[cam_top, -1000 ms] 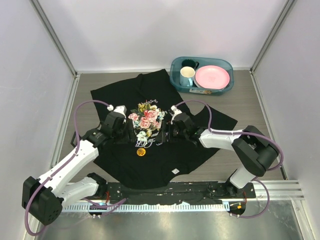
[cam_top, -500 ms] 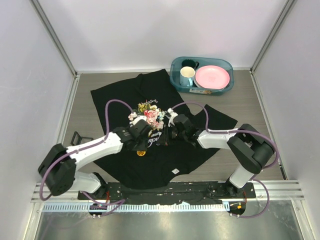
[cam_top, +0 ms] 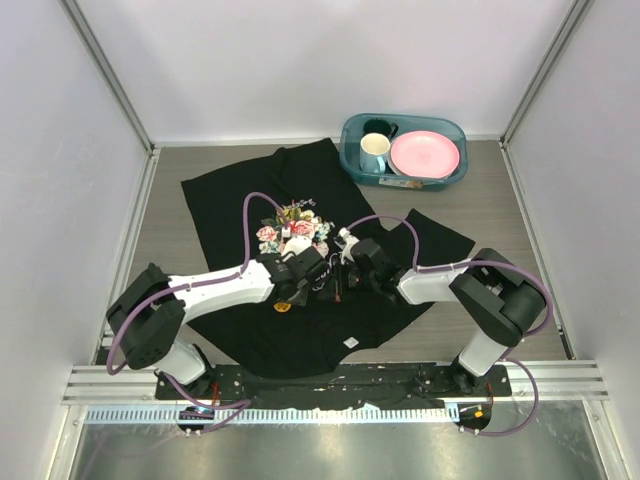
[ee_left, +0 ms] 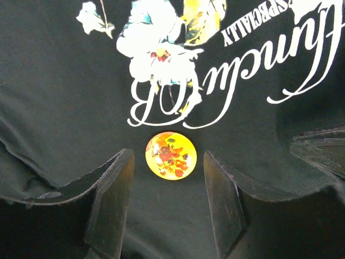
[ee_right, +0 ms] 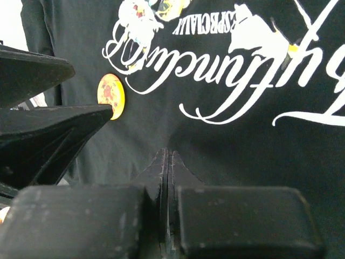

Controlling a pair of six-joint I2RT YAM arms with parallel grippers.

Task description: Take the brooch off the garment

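The black shirt [cam_top: 225, 190] is lying spread out on the table [cam_top: 500, 200], in the middle of the top view. The little round orange badge [ee_left: 171, 155] is sitting on the shirt, just under the white curly writing [ee_left: 226, 81] and below the pink flowers [cam_top: 295, 232].

In the left wrist view the badge is showing in the middle. The left gripper [ee_left: 167, 162] is hanging right over it, with its two fingers [ee_left: 110, 194] standing apart, one on each side of the badge. A small gap is showing on both sides.

In the right wrist view the right gripper [ee_right: 166, 156] is sitting at the bottom middle. Its fingers are pressing tight together and the tips are touching the shirt under the writing. I cannot tell if any cloth is caught between them. The badge is showing to the upper left.

A blue tub [cam_top: 350, 135] in the upper right of the top view is holding a pink plate [cam_top: 425, 153] and a mug [cam_top: 374, 152].
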